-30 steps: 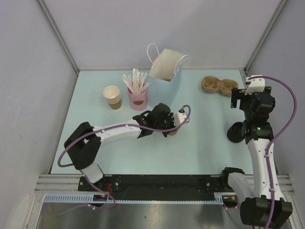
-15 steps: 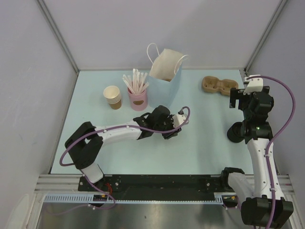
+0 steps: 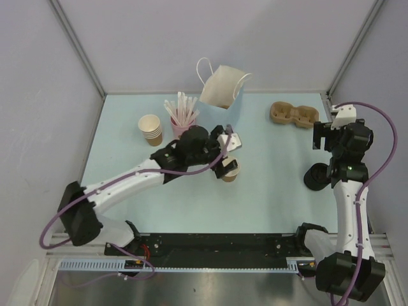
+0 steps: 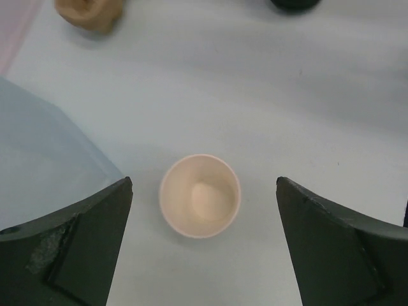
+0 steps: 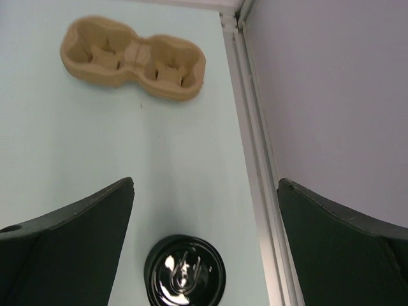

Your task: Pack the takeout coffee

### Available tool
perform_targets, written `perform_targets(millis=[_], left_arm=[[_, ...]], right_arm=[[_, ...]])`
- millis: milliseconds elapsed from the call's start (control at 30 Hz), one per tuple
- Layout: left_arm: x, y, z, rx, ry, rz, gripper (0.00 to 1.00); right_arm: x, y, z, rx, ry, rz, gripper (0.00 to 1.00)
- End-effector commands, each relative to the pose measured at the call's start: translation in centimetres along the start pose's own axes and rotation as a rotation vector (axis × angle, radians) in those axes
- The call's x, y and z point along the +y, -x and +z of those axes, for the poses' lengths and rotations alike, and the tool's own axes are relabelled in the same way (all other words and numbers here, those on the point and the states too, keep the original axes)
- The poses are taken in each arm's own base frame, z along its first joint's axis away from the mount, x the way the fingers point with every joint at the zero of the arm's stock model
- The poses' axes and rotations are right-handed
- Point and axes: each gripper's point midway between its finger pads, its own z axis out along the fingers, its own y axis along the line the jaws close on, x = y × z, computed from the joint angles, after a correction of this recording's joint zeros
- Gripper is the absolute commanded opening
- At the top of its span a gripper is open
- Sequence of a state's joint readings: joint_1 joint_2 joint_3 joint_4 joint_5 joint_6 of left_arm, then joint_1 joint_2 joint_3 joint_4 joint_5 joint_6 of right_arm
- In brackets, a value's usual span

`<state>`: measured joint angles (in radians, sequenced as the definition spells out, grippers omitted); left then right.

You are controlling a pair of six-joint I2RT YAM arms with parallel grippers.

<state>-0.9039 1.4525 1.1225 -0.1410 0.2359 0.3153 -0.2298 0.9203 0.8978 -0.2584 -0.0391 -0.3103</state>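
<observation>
The left end effector (image 4: 204, 183) hangs wide open over the lidless kraft paper cup (image 4: 200, 204), which stands upright on the bench (image 4: 287, 95) near the blue paper bag (image 4: 44, 159). The right end effector (image 5: 205, 185), equally wide, hovers above the black lid (image 5: 185, 271). Lidding appears next: that lid needs grasping.

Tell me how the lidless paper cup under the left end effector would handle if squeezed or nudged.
The paper cup looks empty inside, so it is probably light and would slide or tip at a small nudge. Its thin rim stands open, unbraced, so a firm squeeze would likely dent it oval.
</observation>
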Motion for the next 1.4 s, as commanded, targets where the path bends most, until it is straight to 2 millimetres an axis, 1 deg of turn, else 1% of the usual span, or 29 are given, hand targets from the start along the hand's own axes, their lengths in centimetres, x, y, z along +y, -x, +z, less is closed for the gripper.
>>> perform_targets(millis=[0,33,67,100,133,167,233,267,300,367,400,467,500,533,600,667,733,767,933,967,1000,1200,1333,1367], left_arm=[[3.8,4.2,-5.9,-0.111,0.14,0.049,0.99],[4.5,4.3,-6.8,-0.116,0.167,0.047,0.99],[5.2,4.5,-7.9,-0.129,0.193,0.044,0.99],[6.7,3.7,-9.0,-0.112,0.23,0.025,1.0],[7.3,3.4,-9.6,-0.105,0.247,0.015,0.99],[8.5,2.3,-10.5,-0.073,0.275,-0.009,0.99],[9.0,1.6,-11.8,-0.059,0.284,-0.025,1.0],[9.4,0.6,-12.5,-0.03,0.297,-0.047,0.99],[9.4,0.2,-13.0,-0.025,0.305,-0.054,0.99],[9.3,-0.7,-13.7,-0.006,0.314,-0.063,0.99],[8.8,-1.2,-14.2,-0.005,0.313,-0.062,1.0],[8.3,-2.0,-14.6,0.006,0.311,-0.064,0.99],[8.1,-2.8,-14.7,0.017,0.316,-0.072,0.99],[8.0,-2.8,-15.3,0.008,0.329,-0.074,0.99],[8.5,-3.7,-15.9,0.013,0.354,-0.091,0.99],[9.3,-4.2,-16.8,0.011,0.387,-0.117,0.99],[9.5,-4.2,-17.1,0.007,0.39,-0.127,0.99],[9.6,-4.3,-17.2,0.008,0.395,-0.129,0.99],[9.2,-4.8,-16.9,0.004,0.383,-0.132,1.0],[9.2,-5.0,-16.9,0.006,0.385,-0.133,0.99],[9.2,-5.0,-16.8,0.007,0.385,-0.135,0.99],[9.2,-5.7,-16.2,0.015,0.372,-0.149,0.99],[9.2,-5.8,-16.0,0.019,0.372,-0.152,0.99],[9.2,-6.0,-16.0,0.022,0.371,-0.153,0.99]], right_arm=[[0.0,-2.6,-0.9,0.124,0.046,-0.108,1.0],[0.6,-3.7,-1.1,0.155,0.087,-0.126,1.0],[0.8,-4.8,-1.4,0.192,0.109,-0.148,1.0],[1.1,-6.4,-2.0,0.252,0.148,-0.189,0.99],[1.6,-7.5,-2.3,0.282,0.184,-0.207,0.99],[1.7,-9.3,-2.8,0.339,0.201,-0.212,0.97],[1.6,-11.1,-3.1,0.382,0.229,-0.236,0.95],[1.7,-12.3,-3.4,0.417,0.248,-0.233,0.93],[1.2,-13.2,-3.5,0.438,0.248,-0.236,0.92],[1.4,-14.4,-3.5,0.466,0.289,-0.218,0.88],[1.4,-15.1,-3.7,0.483,0.299,-0.205,0.87],[2.5,-16.0,-3.8,0.499,0.384,-0.187,0.86],[3.3,-16.1,-3.9,0.492,0.426,-0.176,0.85],[3.7,-16.3,-3.9,0.496,0.454,-0.176,0.84],[4.5,-16.4,-4.0,0.492,0.5,-0.161,0.83],[4.7,-16.5,-3.8,0.493,0.504,-0.145,0.81],[4.6,-16.5,-3.6,0.492,0.495,-0.138,0.79],[4.6,-16.5,-3.3,0.494,0.493,-0.129,0.75],[4.6,-17.8,-2.6,0.526,0.477,-0.102,0.66],[4.6,-18.0,-2.5,0.528,0.477,-0.098,0.63],[4.7,-18.2,-2.4,0.536,0.478,-0.086,0.62],[5.0,-18.0,-2.0,0.518,0.474,-0.08,0.53],[5.1,-17.7,-1.9,0.51,0.466,-0.091,0.43],[5.1,-17.7,-1.9,0.511,0.462,-0.091,0.42]])
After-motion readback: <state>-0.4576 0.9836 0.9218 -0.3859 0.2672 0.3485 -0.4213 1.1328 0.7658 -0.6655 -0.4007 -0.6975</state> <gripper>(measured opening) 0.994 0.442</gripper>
